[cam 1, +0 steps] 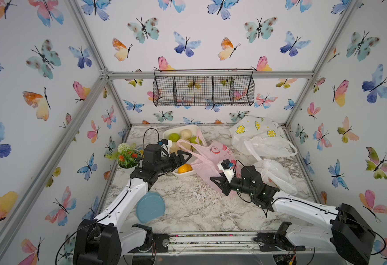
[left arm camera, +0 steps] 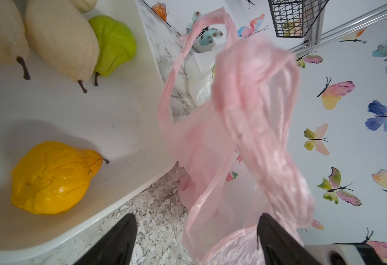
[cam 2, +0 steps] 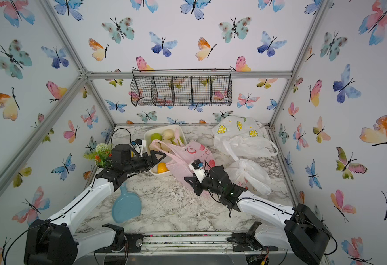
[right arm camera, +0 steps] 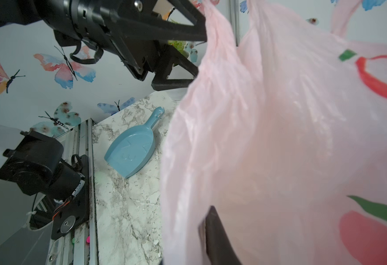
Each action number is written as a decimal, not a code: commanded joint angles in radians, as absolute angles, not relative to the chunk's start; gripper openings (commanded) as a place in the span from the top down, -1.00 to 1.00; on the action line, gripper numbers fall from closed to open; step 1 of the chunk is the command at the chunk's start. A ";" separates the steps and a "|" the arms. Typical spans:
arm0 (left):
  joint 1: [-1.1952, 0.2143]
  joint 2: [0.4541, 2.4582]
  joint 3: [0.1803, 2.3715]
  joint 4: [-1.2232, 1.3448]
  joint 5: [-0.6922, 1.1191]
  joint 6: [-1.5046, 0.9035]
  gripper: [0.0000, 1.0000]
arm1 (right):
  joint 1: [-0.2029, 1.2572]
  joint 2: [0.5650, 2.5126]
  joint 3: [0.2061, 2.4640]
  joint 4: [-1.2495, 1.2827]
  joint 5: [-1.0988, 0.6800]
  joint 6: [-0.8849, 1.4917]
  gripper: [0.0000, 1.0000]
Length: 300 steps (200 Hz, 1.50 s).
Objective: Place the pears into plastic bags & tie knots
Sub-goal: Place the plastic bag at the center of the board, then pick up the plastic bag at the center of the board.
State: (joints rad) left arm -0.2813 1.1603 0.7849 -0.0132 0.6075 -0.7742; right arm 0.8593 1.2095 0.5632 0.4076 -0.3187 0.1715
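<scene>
The step looks like opening the pink bag (cam 1: pixel 207 158), mid-frame. The left tool (left arm camera: pixel 196 215) gapes wide at its handles; the right tool (cam 1: pixel 217 185) cannot be told. Next, probably: spread the mouth, fetch the yellow pear (cam 1: pixel 185 168).

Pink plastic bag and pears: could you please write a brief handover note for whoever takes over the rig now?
Left gripper: fingers open, translucent pink fruit-print plastic bag hangs between them.
Right gripper: at that bag's side; grip unclear.
Orange-yellow toy pear, green pear, cream-white pear lie in the white rectangular tray.
Lemon-print white bag and crinkly white bag lie on the right.
Done: no bagged pear or knot visible.
Left: bag pears, tie knots.
</scene>
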 commanded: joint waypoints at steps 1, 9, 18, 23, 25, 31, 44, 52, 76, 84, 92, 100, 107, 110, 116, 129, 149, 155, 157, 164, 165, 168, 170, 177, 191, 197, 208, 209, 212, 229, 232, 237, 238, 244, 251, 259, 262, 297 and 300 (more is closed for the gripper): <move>-0.285 1.146 0.749 0.081 0.697 -0.854 -0.72 | 0.876 1.251 0.546 0.440 -0.391 0.167 0.56; -0.287 1.145 0.737 0.107 0.700 -0.867 -0.73 | 0.876 1.268 0.558 0.404 -0.401 0.174 0.47; -0.288 1.141 0.727 0.123 0.695 -0.866 -0.72 | 0.876 1.283 0.591 0.332 -0.405 0.182 0.28; -0.287 1.136 0.722 0.129 0.693 -0.865 -0.72 | 0.876 1.285 0.616 0.280 -0.407 0.187 0.18; -0.288 1.135 0.720 0.131 0.691 -0.863 -0.72 | 0.876 1.284 0.621 0.271 -0.407 0.189 0.16; -0.287 1.127 0.715 0.137 0.689 -0.861 -0.71 | 0.876 1.280 0.657 0.197 -0.376 0.214 0.03; -0.287 1.110 0.700 0.150 0.667 -0.854 -0.70 | 0.874 1.270 0.705 0.102 -0.352 0.247 -0.09; -0.285 1.102 0.688 0.167 0.666 -0.854 -0.70 | 0.873 1.261 0.735 0.045 -0.361 0.252 -0.12; -0.285 1.084 0.660 0.230 0.698 -0.842 -0.68 | 0.871 1.249 0.855 -0.153 -0.320 0.291 -0.23; -0.285 1.076 0.656 0.228 0.697 -0.820 -0.66 | 0.865 1.254 0.920 -0.246 -0.287 0.317 -0.28; -0.285 1.065 0.650 0.221 0.689 -0.794 -0.62 | 0.853 1.266 0.987 -0.331 -0.268 0.350 -0.31; -0.285 1.053 0.637 0.227 0.683 -0.774 -0.57 | 0.840 1.281 1.048 -0.402 -0.282 0.374 -0.32; -0.286 1.045 0.619 0.252 0.684 -0.770 -0.56 | 0.839 1.293 1.093 -0.446 -0.293 0.381 -0.32; -0.287 1.042 0.611 0.266 0.685 -0.771 -0.55 | 0.838 1.298 1.111 -0.462 -0.292 0.384 -0.32; -0.288 1.039 0.597 0.294 0.689 -0.779 -0.51 | 0.839 1.303 1.145 -0.496 -0.271 0.398 -0.34; -0.298 1.036 0.577 0.337 0.695 -0.788 -0.47 | 0.831 1.305 1.202 -0.538 -0.180 0.446 -0.44; -0.346 1.042 0.566 0.357 0.679 -0.765 -0.44 | 0.797 1.356 1.312 -0.649 -0.012 0.587 -0.77; -0.370 1.049 0.569 0.347 0.666 -0.748 -0.42 | 0.791 1.398 1.370 -0.715 0.017 0.627 -0.84; -0.379 1.051 0.571 0.342 0.662 -0.741 -0.42 | 0.789 1.416 1.388 -0.736 0.026 0.638 -0.84; -0.407 1.062 0.576 0.330 0.650 -0.720 -0.41 | 0.788 1.477 1.468 -0.825 0.065 0.685 -0.85; -0.413 1.062 0.576 0.329 0.649 -0.718 -0.41 | 0.788 1.477 1.468 -0.825 0.065 0.685 -0.85; -0.425 1.066 0.577 0.326 0.644 -0.713 -0.41 | 0.789 1.512 1.510 -0.869 0.077 0.708 -0.85; -0.433 1.069 0.577 0.326 0.641 -0.710 -0.41 | 0.789 1.531 1.531 -0.889 0.076 0.717 -0.85; -0.457 1.075 0.575 0.325 0.632 -0.703 -0.41 | 0.788 1.585 1.591 -0.942 0.080 0.750 -0.83; -0.491 1.075 0.565 0.332 0.629 -0.701 -0.40 | 0.790 1.651 1.640 -0.964 0.089 0.854 -0.83; -0.497 1.066 0.564 0.330 0.630 -0.698 -0.39 | 0.791 1.664 1.644 -0.955 0.085 0.886 -0.83; -0.495 1.033 0.566 0.301 0.611 -0.687 -0.39 | 0.803 1.683 1.631 -0.906 0.083 0.949 -0.81; -0.493 1.029 0.567 0.296 0.607 -0.686 -0.39 | 0.805 1.684 1.630 -0.902 0.085 0.954 -0.81; -0.488 1.017 0.571 0.274 0.595 -0.677 -0.39 | 0.812 1.686 1.627 -0.888 0.093 0.975 -0.80; -0.432 0.951 0.612 0.103 0.475 -0.616 -0.40 | 0.867 1.706 1.640 -0.828 0.159 1.050 -0.81; -0.421 0.942 0.619 0.072 0.438 -0.605 -0.40 | 0.874 1.714 1.649 -0.828 0.171 1.059 -0.83; -0.397 0.929 0.631 0.025 0.403 -0.584 -0.40 | 0.887 1.732 1.669 -0.834 0.191 1.064 -0.86; -0.392 0.925 0.633 0.018 0.398 -0.580 -0.40 | 0.889 1.736 1.674 -0.837 0.194 1.064 -0.86; -0.366 0.915 0.646 -0.025 0.374 -0.548 -0.43 | 0.898 1.760 1.706 -0.865 0.217 1.067 -0.89; -0.340 0.906 0.655 -0.058 0.357 -0.509 -0.50 | 0.903 1.787 1.740 -0.902 0.234 1.068 -0.90; -0.319 0.909 0.660 -0.088 0.328 -0.474 -0.60 | 0.905 1.806 1.759 -0.925 0.245 1.061 -0.90; -0.311 0.913 0.663 -0.101 0.320 -0.466 -0.63 | 0.905 1.810 1.757 -0.926 0.246 1.059 -0.90; -0.181 1.031 0.678 -0.197 0.567 -0.586 -0.69 | 0.911 1.814 1.721 -0.857 0.198 1.054 -0.86; -0.183 1.027 0.666 -0.167 0.594 -0.606 -0.69 | 0.912 1.817 1.723 -0.859 0.199 1.058 -0.86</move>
State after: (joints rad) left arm -0.2260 0.9745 0.6971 -0.0780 0.4206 -0.5507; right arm 0.9150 1.7988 1.7237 -0.8520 0.1783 1.0267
